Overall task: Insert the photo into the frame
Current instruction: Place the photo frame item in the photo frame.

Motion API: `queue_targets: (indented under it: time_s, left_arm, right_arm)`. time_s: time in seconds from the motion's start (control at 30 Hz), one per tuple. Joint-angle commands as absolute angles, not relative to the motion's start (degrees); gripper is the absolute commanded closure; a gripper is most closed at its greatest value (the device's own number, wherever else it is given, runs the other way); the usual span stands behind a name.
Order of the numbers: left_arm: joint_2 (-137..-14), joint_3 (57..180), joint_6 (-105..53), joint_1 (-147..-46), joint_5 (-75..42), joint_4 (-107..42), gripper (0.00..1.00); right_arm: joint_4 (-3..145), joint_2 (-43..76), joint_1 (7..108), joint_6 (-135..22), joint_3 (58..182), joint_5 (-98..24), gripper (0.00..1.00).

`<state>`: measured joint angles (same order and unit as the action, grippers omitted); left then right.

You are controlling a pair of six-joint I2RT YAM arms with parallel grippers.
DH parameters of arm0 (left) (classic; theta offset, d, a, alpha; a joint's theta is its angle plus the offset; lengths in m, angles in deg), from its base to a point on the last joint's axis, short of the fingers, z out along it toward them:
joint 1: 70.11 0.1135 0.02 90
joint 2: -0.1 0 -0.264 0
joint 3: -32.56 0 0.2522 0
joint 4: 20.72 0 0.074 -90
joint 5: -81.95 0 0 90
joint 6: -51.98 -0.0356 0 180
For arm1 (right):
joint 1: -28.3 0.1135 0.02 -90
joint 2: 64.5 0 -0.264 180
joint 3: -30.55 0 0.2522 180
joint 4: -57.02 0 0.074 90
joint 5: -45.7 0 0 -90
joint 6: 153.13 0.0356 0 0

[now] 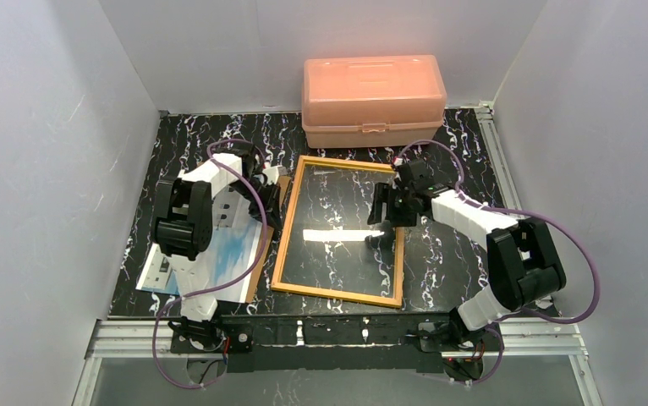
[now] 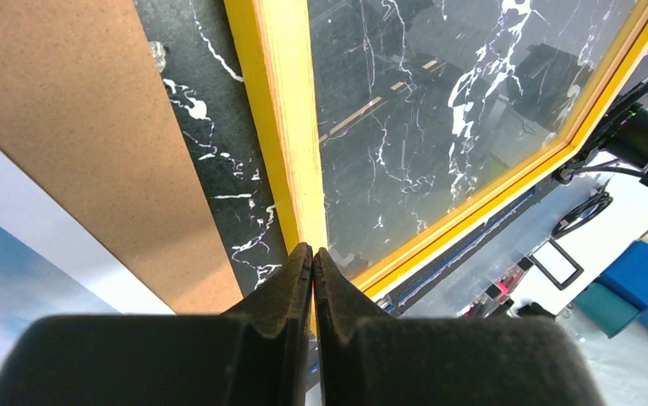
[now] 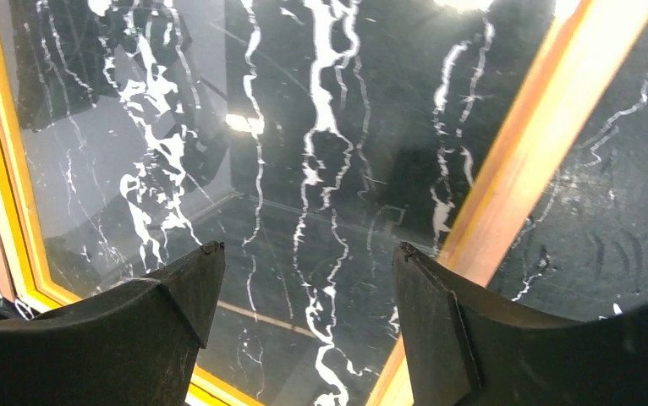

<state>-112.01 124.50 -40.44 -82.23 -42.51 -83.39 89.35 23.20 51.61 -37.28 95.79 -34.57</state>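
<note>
Yellow-orange wood borders the frame [image 1: 337, 295], which lies flat in the middle of the black marbled surface [image 1: 456, 271]. Its pane is bare, so the marble shows through, and I judge it is laid open to receive the print. A salmon-pink box [image 1: 371, 93] stands at the far edge. From above, the photo [image 1: 238, 252] rests apart from the frame, toward the near left corner of the surface and partly under the left arm. The left pincer [image 1: 271, 188] sits by the middle of the frame's left rail, and the right pincer [image 1: 384, 233] hangs over the rail facing the right edge. In the left wrist view that pincer [image 2: 312, 254] is clenched with nothing seen between its tips, which are poised on the yellow rail, probably to steady or nudge it. I cannot tell whether they touch the rail. The brown backing board [image 2: 67, 127] lies beside it across a strip of marble, and the photo sits further off at the lower left, so it is not yet in reach. In the right wrist view the pincer [image 3: 304, 279] is released, its jaws standing wide astride the pane and the orange rail, likely ready to pin the frame down.
</note>
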Motion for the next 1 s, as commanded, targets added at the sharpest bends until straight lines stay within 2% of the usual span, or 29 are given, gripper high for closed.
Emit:
queue_targets:
  time_s: [0.0, 0.2, 0.33, 0.57, 0.77, 0.83, 0.97]
  left_arm:
    - [-110.17, 126.44, -41.41, -80.74, -44.61, -86.18, 0.96]
    - [-109.56, 128.81, -41.91, -77.91, -45.58, -88.63, 0.95]
    - [-108.67, 131.01, -44.85, -75.25, -45.58, -92.15, 0.85]
    - [-106.69, 125.84, -48.04, -77.13, -42.41, -90.73, 0.84]
    - [-106.10, 121.58, -50.54, -81.31, -39.13, -86.43, 0.87]
    - [-105.46, 120.28, -51.60, -82.13, -38.36, -84.96, 0.88]
    - [-105.10, 118.17, -53.89, -84.03, -36.94, -83.45, 0.88]
  right_arm:
    - [92.56, 23.29, 54.46, -38.66, 99.97, -40.82, 0.20]
    - [92.90, 21.91, 57.06, -38.03, 102.81, -41.97, 0.20]
    - [93.26, 21.80, 62.30, -36.52, 106.21, -44.00, 0.20]
    - [95.50, 16.41, 64.76, -34.17, 105.86, -56.09, 0.18]
    - [98.39, 7.93, 54.05, -32.25, 99.20, -54.56, 0.08]
    - [98.44, 6.65, 49.78, -32.11, 96.74, -52.42, 0.02]
    - [95.14, 6.81, 42.91, -31.00, 92.40, -46.34, 0.01]
